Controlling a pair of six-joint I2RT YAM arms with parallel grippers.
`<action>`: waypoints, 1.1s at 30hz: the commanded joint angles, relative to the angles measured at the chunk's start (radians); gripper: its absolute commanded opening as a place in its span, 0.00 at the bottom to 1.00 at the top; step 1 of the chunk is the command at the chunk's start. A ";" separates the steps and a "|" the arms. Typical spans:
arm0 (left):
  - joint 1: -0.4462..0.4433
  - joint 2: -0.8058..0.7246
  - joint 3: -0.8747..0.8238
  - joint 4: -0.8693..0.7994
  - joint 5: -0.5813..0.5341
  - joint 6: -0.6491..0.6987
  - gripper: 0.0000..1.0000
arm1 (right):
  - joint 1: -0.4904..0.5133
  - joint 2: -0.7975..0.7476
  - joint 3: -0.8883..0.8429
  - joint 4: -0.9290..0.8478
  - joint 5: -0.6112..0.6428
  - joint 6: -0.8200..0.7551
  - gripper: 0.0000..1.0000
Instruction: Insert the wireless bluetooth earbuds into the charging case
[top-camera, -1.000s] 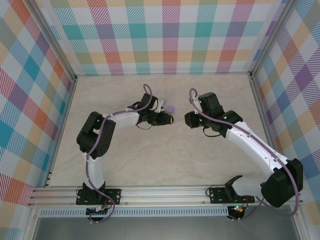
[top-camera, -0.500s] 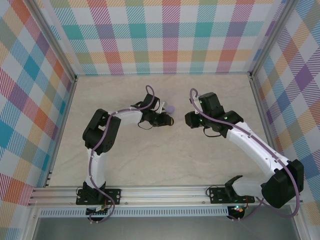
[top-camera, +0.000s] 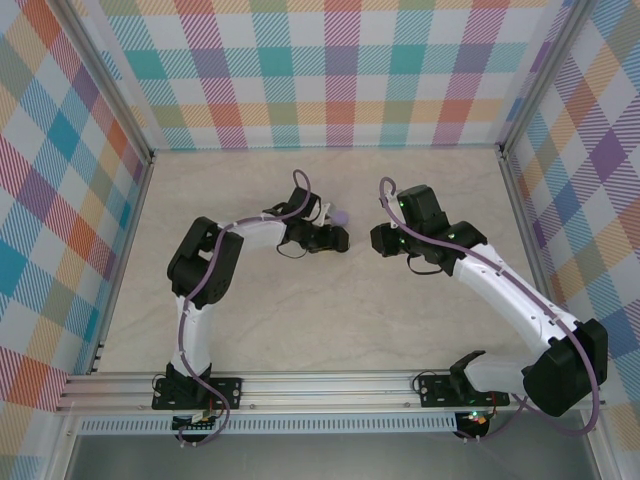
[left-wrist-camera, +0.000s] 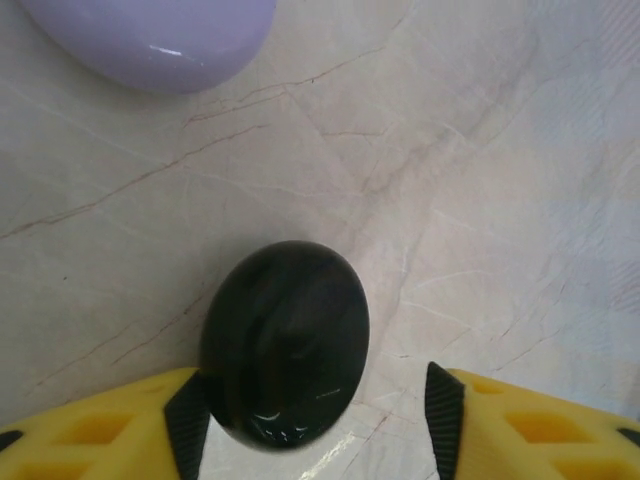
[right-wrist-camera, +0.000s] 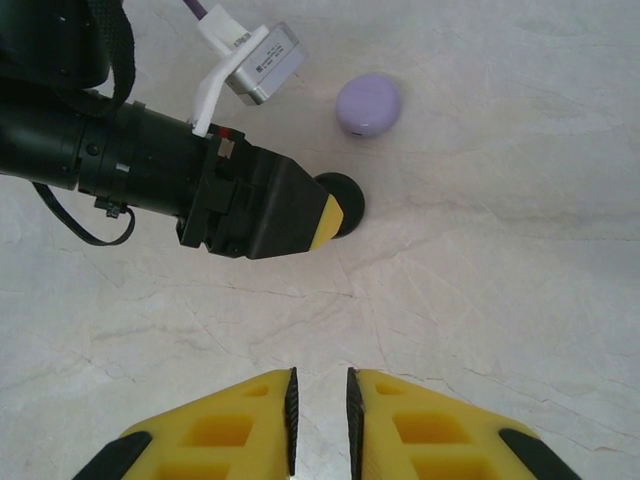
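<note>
A glossy black oval charging case (left-wrist-camera: 285, 340) lies on the marble table between my left gripper's (left-wrist-camera: 316, 415) fingers. The left pad touches it and the right pad stands apart, so the jaws are open. A pale lavender charging case (left-wrist-camera: 160, 40) lies just beyond it, and is also seen in the top view (top-camera: 341, 216) and the right wrist view (right-wrist-camera: 368, 104). Both cases look closed. The earbuds are out of view. My right gripper (right-wrist-camera: 319, 410) hovers a short way right of the black case (right-wrist-camera: 342, 205), jaws nearly together with nothing between them.
The marble tabletop (top-camera: 330, 320) is ringed by an aluminium frame (top-camera: 140, 190) and checked cloth walls. The left arm's wrist and camera bracket (right-wrist-camera: 250, 65) reach in from the left of the right wrist view.
My left gripper has opened, letting go of the black case, which stays on the table. The left arm's elbow shifted slightly rightward over the last second. The right arm has held still.
</note>
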 joint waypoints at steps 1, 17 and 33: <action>0.015 -0.045 -0.001 -0.075 -0.095 0.049 0.66 | -0.002 -0.019 -0.021 -0.015 0.043 0.002 0.25; 0.029 -0.374 -0.155 -0.207 -0.434 0.174 0.75 | -0.014 0.057 -0.099 0.064 0.473 0.080 0.44; 0.124 -0.741 -0.442 -0.087 -0.730 0.319 0.86 | -0.145 0.077 -0.264 0.371 0.603 0.007 0.55</action>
